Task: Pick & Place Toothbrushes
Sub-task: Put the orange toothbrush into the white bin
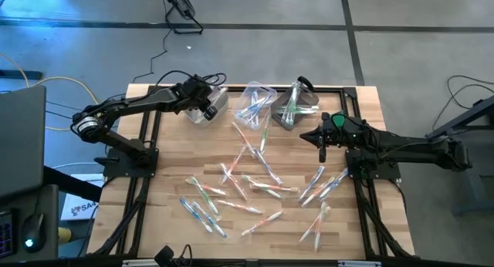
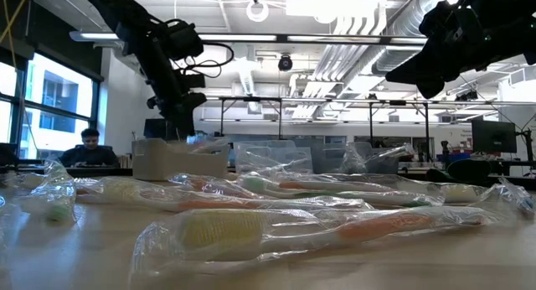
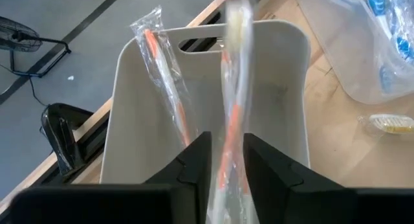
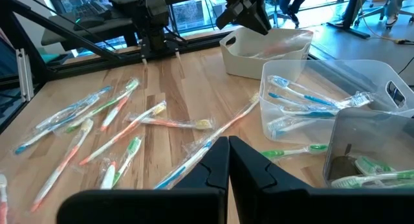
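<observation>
High view: the left end effector [image 1: 207, 102] hangs over the white bin [image 1: 210, 106] at the far left of the wooden tabletop [image 1: 162, 190]. A clear bin [image 1: 255, 99] and a grey bin [image 1: 297, 105] stand to its right along the far edge. The right end effector [image 1: 323, 146] hovers at the right side, fingers pressed together and empty. Wrapped toothbrushes [image 1: 255, 186] lie scattered over the middle and near part of the tabletop.

Low view: wrapped toothbrushes [image 2: 276, 227] fill the foreground, the white bin [image 2: 176, 158] stands behind them on the left, and a person [image 2: 88, 147] sits in the room beyond.

Left wrist view: the left end effector [image 3: 226, 149] has its fingers [image 3: 194, 160] slightly parted with an orange-handled toothbrush [image 3: 231, 101] upright between them, over the white bin [image 3: 284, 62]; whether they grip it I cannot tell. A second orange toothbrush [image 3: 165, 75] leans inside the bin.

Right wrist view: the right end effector [image 4: 228, 160] is closed above loose toothbrushes [image 4: 123, 130]; blue ones [image 4: 310, 101] lie in the clear bin, green ones [image 4: 369, 172] in the grey bin.
</observation>
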`<state>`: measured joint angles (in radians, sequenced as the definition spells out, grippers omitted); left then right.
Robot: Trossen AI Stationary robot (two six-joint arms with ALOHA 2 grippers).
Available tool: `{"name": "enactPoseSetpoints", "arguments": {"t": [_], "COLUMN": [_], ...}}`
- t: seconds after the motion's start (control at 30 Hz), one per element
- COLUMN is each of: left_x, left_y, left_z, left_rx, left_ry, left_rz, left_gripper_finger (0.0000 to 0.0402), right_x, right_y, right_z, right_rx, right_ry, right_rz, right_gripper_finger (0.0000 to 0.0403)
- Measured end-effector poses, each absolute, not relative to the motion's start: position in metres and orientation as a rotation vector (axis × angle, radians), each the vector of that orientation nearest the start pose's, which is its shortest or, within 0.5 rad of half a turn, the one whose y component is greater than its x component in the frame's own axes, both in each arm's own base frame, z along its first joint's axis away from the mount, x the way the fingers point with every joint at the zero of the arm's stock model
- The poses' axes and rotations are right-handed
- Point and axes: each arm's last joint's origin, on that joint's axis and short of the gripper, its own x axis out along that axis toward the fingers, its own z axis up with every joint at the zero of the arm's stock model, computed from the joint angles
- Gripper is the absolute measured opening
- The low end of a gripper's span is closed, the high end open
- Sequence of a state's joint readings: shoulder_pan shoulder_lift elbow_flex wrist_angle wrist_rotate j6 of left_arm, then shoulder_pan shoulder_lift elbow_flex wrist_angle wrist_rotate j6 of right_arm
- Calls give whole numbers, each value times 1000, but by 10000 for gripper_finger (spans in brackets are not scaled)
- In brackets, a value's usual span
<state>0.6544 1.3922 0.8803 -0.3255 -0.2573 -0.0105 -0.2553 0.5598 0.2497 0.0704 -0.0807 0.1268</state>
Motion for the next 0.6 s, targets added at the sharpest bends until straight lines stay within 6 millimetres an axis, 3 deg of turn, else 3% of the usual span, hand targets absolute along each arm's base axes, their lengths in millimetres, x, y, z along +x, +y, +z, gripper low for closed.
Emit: {"name": "enactPoseSetpoints", "arguments": {"t": [0.6], "left_x": [217], "left_y": [176], "left_z": [224], "left_rx": [-178], "left_ry": [853], "left_rz": [855], "left_gripper_finger": [93], "right_x": [138], "right_y": [-34], "right_z": [203], "right_rx": [166], "right_ry": [225], "right_rz": [-189], "right_gripper_finger": [2]}}
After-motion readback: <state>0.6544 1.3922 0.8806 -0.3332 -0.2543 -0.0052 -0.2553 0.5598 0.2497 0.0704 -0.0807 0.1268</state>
